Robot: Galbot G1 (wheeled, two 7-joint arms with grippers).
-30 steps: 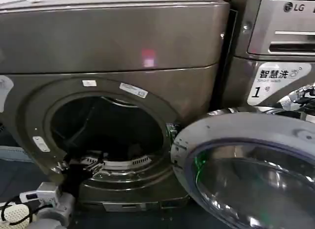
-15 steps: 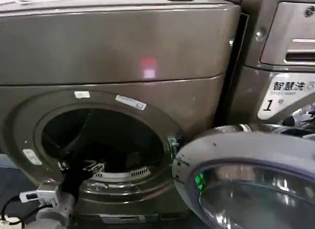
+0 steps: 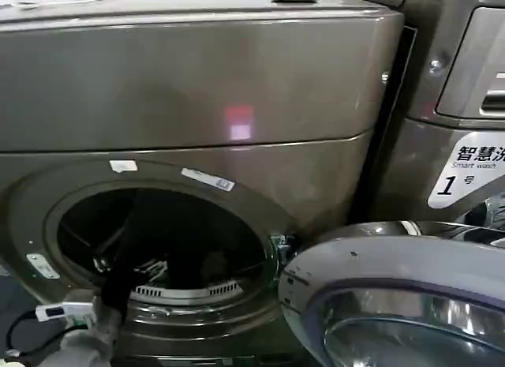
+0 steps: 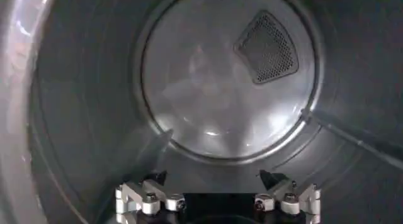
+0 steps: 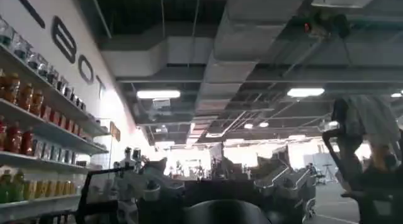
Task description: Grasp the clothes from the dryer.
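Observation:
The dryer (image 3: 197,83) is the bronze-brown machine in front of me, with its round porthole (image 3: 162,241) uncovered. Its door (image 3: 394,304) hangs swung out at the lower right. My left arm (image 3: 126,256) reaches through the porthole's lower left, and the left gripper (image 3: 156,267) is inside the silver drum (image 4: 82,118). In the left wrist view the left gripper (image 4: 214,179) is open with nothing between its fingers, facing the drum's back wall (image 4: 220,80). A dim dark lump (image 3: 211,266) lies low in the drum; I cannot tell whether it is the clothes. My right gripper (image 5: 214,165) is open, pointing up at a ceiling.
A greyer machine (image 3: 458,106) with a white "1" sticker (image 3: 469,174) stands close on the right. The open door fills the lower right in front of it. A mesh vent (image 4: 267,48) sits in the drum's back wall. Shelves of bottles (image 5: 31,118) show in the right wrist view.
The dryer has slid down and grown larger in the head view. My left arm has gone deeper through the porthole into the drum.

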